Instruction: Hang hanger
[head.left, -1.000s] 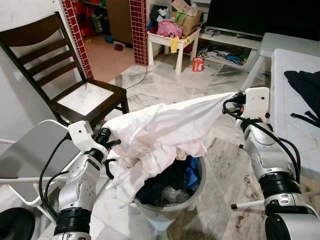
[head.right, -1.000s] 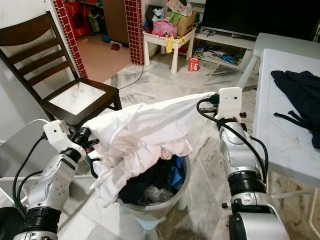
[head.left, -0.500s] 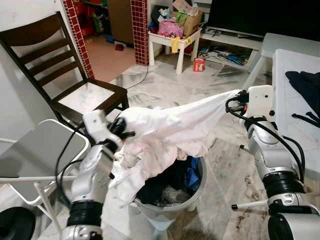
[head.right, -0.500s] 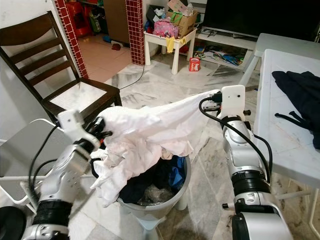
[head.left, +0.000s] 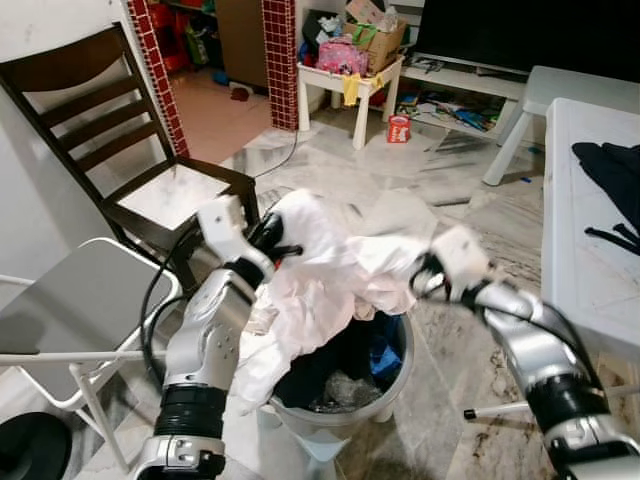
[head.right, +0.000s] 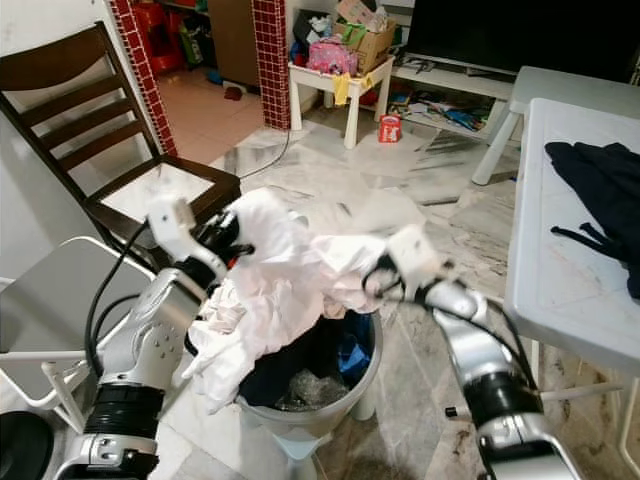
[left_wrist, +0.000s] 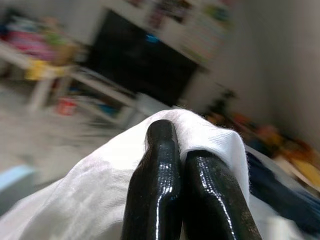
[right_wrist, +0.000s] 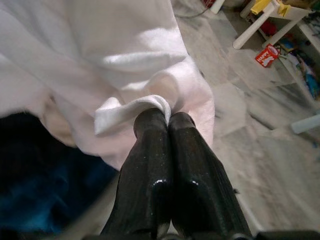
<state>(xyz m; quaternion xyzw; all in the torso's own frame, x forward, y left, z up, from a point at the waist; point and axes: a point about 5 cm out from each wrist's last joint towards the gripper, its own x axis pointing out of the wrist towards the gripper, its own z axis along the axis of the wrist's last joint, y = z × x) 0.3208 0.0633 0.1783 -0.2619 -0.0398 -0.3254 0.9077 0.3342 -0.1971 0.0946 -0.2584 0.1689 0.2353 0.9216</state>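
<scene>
Silver arms, black cables, glossy black fingers (left_wrist: 160, 190)

Between the left claw (head.left: 283, 243) and the right claw (head.left: 418, 283) the garment (head.left: 330, 270) hangs over the basket (head.left: 385, 398), chair (head.left: 150, 190) behind the left claw, surface (head.left: 585, 250) beside the right.

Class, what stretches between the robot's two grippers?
A bunched white cloth spans from left gripper to right gripper, above the bin, in both eye views.
</scene>
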